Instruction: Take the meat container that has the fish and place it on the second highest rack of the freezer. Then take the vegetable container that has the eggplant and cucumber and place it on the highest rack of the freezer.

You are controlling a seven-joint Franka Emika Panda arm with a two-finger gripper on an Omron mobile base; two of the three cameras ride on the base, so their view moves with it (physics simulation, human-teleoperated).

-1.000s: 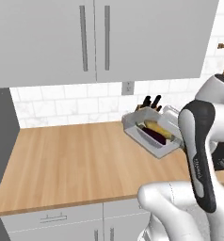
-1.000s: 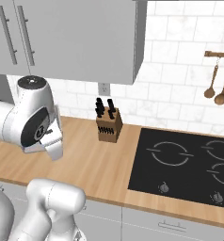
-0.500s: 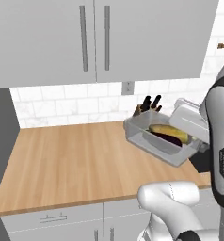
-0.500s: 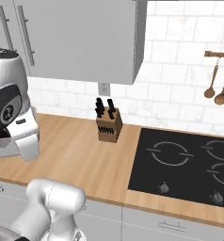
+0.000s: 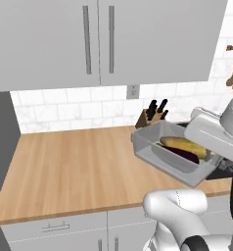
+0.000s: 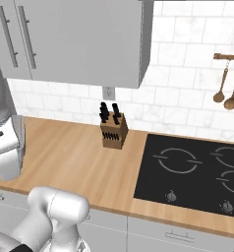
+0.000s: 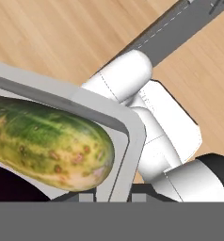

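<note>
the gripper (image 7: pixel 113 197) sits at the very bottom of the hand view, its jaws nearly closed and pinched on the rim of the grey vegetable container (image 5: pixel 173 158), one finger on each side of the wall. in the left base view the container hangs in the air above the wooden counter (image 5: pixel 69 166), tilted so that its 5 o'clock corner dips lowest, and it is out past the counter's front edge on that side. the white hand meets it at its 3 o'clock end.

two vegetables lie side by side inside. the cucumber (image 5: pixel 183 144), yellowish-green and speckled, lies toward 12 o'clock of the eggplant (image 5: pixel 188 155), which is dark purple and glossy; they touch along their length. in the hand view the cucumber (image 7: pixel 48 143) runs from 9 o'clock toward the centre with its rounded end close to the container's corner, and a sliver of the eggplant (image 7: pixel 8 186) shows dark at 7 o'clock beneath it.

a wooden knife block (image 5: pixel 150 116) with black handles stands against the tiled wall, just behind the container at its 12 o'clock. in the right base view the same knife block (image 6: pixel 113 131) stands near the black stove top (image 6: pixel 197 172), which lies at its 3 o'clock. wooden spoons (image 6: pixel 226 91) hang on the wall at 2 o'clock. grey wall cupboards (image 5: pixel 99 41) with bar handles hang above the counter.
</note>
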